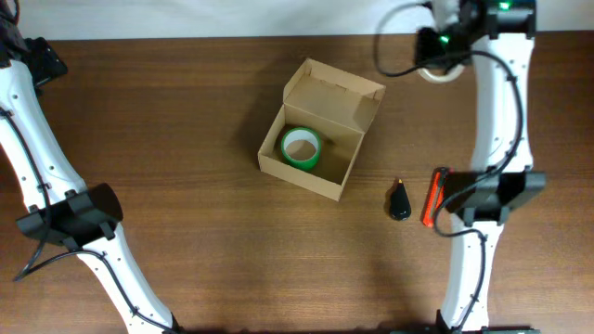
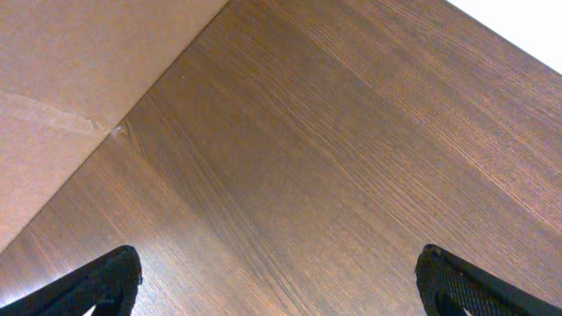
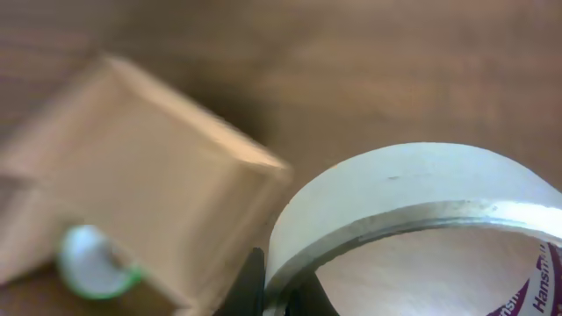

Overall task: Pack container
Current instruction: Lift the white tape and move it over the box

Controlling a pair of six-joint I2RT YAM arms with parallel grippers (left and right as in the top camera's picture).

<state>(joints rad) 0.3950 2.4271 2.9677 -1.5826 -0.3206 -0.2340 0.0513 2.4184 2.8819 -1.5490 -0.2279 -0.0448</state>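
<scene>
The tan cardboard container (image 1: 316,139) stands open at the table's middle, its flap lid raised at the far side. A green tape roll (image 1: 301,147) lies inside it. The container also shows blurred in the right wrist view (image 3: 132,175), with the green roll (image 3: 92,263). My right gripper (image 1: 436,56) is at the far right, shut on the wall of a whitish tape roll (image 3: 413,211) and holding it above the table. My left gripper (image 2: 279,276) is open and empty over bare wood at the far left.
A black oval object (image 1: 399,200) and a red-orange tool (image 1: 432,198) lie right of the container, near the right arm's base. A flat cardboard sheet (image 2: 70,79) lies at the left in the left wrist view.
</scene>
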